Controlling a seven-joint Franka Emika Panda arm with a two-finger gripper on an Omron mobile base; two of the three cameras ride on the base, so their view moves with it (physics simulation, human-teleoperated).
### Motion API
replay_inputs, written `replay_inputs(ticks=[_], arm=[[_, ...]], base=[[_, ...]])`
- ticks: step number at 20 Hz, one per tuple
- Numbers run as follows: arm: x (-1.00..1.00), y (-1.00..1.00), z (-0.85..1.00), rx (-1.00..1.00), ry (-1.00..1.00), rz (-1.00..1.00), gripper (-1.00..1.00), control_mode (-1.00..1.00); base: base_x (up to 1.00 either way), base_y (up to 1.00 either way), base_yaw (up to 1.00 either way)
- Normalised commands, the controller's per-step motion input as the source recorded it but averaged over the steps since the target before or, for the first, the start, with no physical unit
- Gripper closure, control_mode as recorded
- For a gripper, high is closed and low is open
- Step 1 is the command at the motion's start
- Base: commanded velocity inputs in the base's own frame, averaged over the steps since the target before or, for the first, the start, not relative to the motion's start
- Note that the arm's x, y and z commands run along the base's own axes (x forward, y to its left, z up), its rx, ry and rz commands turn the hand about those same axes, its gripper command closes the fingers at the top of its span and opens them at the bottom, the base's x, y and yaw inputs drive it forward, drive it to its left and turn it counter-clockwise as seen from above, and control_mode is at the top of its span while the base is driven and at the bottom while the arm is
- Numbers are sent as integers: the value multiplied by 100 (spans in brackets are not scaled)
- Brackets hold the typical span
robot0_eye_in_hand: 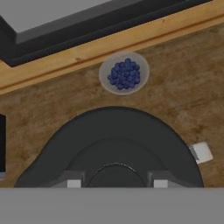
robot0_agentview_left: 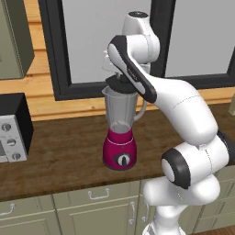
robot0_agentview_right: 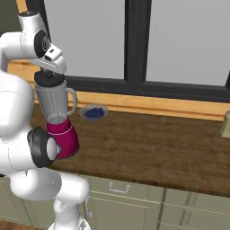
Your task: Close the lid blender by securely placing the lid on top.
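One bowl (robot0_eye_in_hand: 124, 73) of blueberries (robot0_eye_in_hand: 125, 74) beside blender (robot0_agentview_right: 57, 119).

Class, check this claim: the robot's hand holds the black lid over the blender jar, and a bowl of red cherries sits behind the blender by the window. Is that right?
One detail is wrong. The bowl holds dark blue berries, not red cherries, as the hand view shows. The rest stands: the hand holds the black lid over the blender jar.

Base views flank blender (robot0_agentview_left: 120, 133); hand view overhead.
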Motion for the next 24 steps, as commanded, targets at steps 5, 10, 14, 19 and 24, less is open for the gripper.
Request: replay_inputs(ticks=[5,10,14,19,24], arm=[[8,1,0,0,0,0,100,-100],[0,3,0,-1,0,0,100,-100],[0,1,0,-1,0,0,100,-100],[0,1,0,-1,0,0,100,-100],[0,0,0,-2,0,0,100,-100]], base=[[0,0,0],[0,0,0],[0,0,0],[0,0,0],[0,0,0]])
